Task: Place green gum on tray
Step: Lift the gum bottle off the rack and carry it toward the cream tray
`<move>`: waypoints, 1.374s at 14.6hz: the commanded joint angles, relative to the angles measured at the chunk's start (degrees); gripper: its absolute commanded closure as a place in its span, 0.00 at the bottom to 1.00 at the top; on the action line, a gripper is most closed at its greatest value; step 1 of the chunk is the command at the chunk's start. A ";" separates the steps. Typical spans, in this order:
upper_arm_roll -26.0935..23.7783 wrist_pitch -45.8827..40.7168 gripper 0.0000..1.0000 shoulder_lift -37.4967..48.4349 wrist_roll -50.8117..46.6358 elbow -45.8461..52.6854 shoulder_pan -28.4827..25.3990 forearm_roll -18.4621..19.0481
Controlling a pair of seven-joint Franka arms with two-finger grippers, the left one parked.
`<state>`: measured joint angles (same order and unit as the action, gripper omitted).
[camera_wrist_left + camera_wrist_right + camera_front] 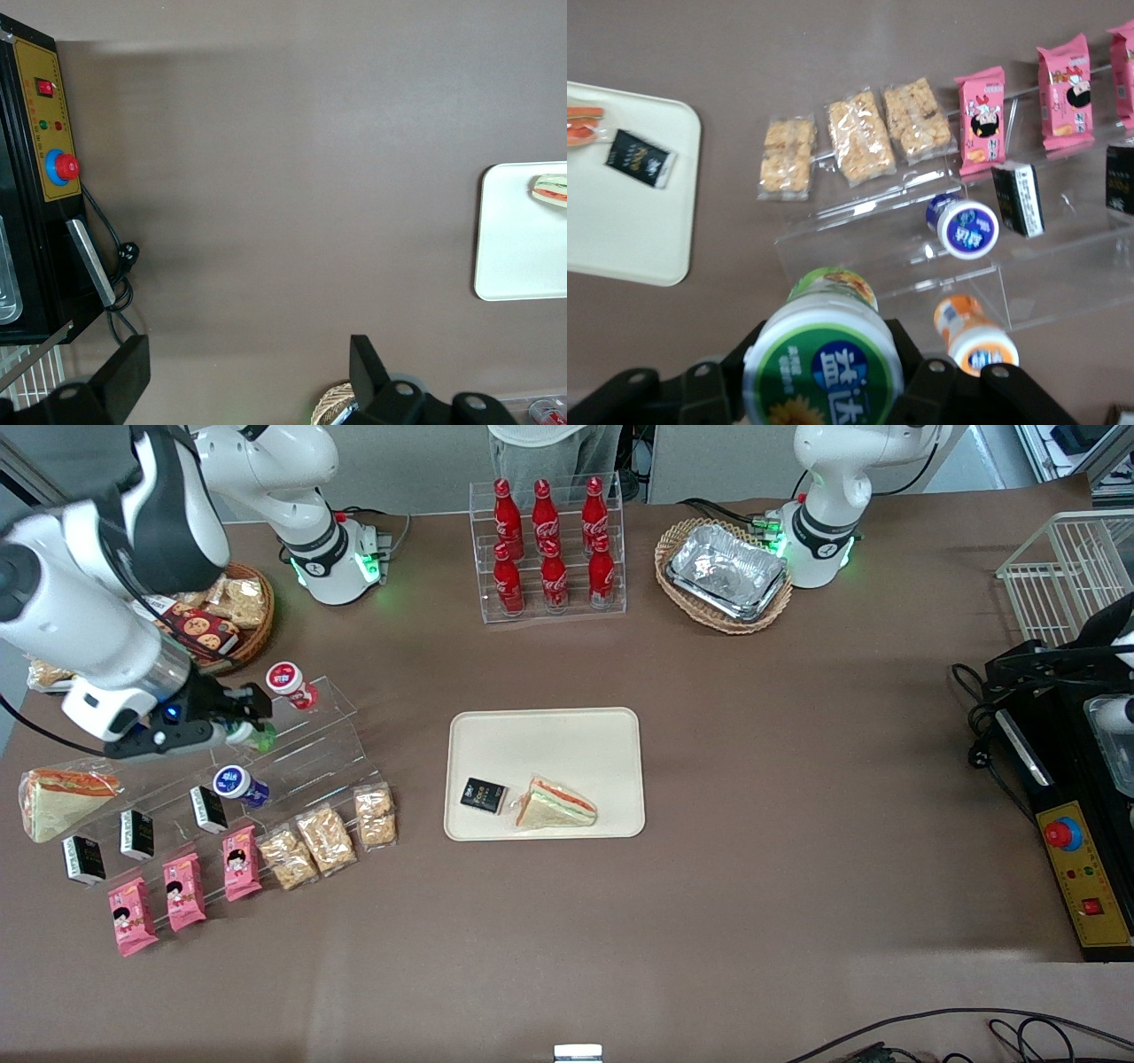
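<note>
The black two-finger tool (252, 717) is clamped on the green gum (824, 367), a small round bottle with a glossy white lid, at the left edge of the front frame above the clear acrylic stand (310, 748). The smooth cream tray (549, 731), round-cornered and low-rimmed, sits mid-frame, with bare brown surface (753, 797) around it.

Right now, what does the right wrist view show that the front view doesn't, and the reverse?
Only the right wrist view: the green gum's label close up, held in the shut gripper, and an orange gum bottle on the clear shelf. Only the front view: cola bottles, foil trays, red gum. Both: the tray with sandwich and black packet, blue gum, pink packets.
</note>
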<state>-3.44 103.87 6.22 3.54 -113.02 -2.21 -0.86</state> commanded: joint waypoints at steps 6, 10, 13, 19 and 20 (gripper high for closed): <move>-0.07 -9.92 0.61 -1.65 -23.98 10.80 -10.52 -5.46; 0.01 -5.45 0.61 -4.01 -42.70 10.72 -20.44 -6.17; 0.10 0.52 0.61 -7.18 -50.29 9.32 -24.68 -5.91; 0.10 24.59 0.61 -8.94 -55.57 -9.64 -31.35 -5.47; 0.10 28.80 0.61 -9.73 -56.79 -12.63 -32.50 -5.38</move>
<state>-3.95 122.03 -3.72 -50.31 -116.33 -31.16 -5.68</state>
